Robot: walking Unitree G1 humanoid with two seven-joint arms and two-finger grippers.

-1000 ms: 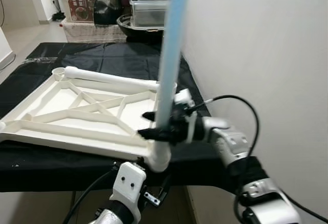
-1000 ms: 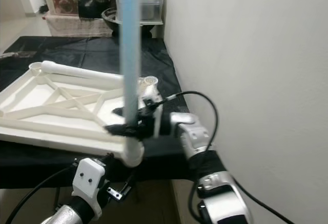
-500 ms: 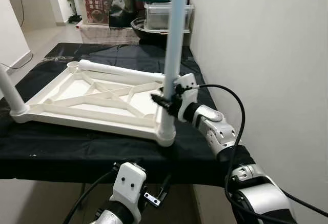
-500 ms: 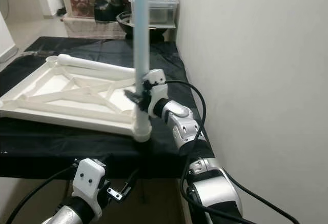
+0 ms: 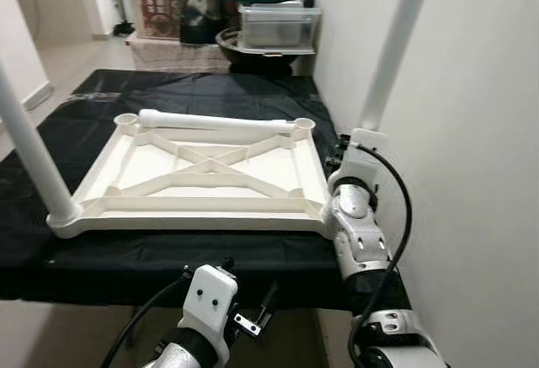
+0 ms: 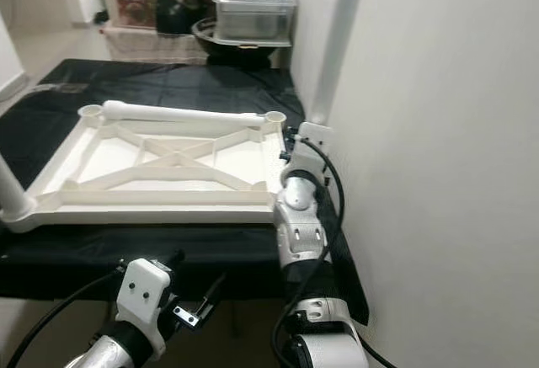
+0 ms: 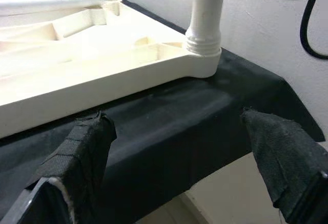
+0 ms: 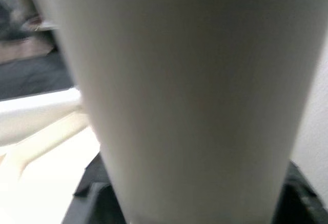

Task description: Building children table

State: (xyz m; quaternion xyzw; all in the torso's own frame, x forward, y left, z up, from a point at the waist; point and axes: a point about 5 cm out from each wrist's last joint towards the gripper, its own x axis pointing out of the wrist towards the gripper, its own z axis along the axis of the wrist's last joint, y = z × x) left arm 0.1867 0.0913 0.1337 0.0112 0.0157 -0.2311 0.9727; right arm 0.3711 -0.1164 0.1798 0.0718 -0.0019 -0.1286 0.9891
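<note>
The upside-down white plastic tabletop (image 5: 206, 174) is lying on the black-covered table (image 5: 210, 90). Two white tubular legs (image 5: 389, 44) are standing; the right gripper (image 5: 349, 145) is clamping one, a third (image 5: 215, 120) is lying loose. Left gripper (image 7: 179, 147) is hanging spread open.

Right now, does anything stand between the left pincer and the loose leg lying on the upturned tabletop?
No. The left pincer hangs open just off the near table edge, higher than the tabletop's near rim, so nothing stands between it and the loose leg along the far rim.
</note>
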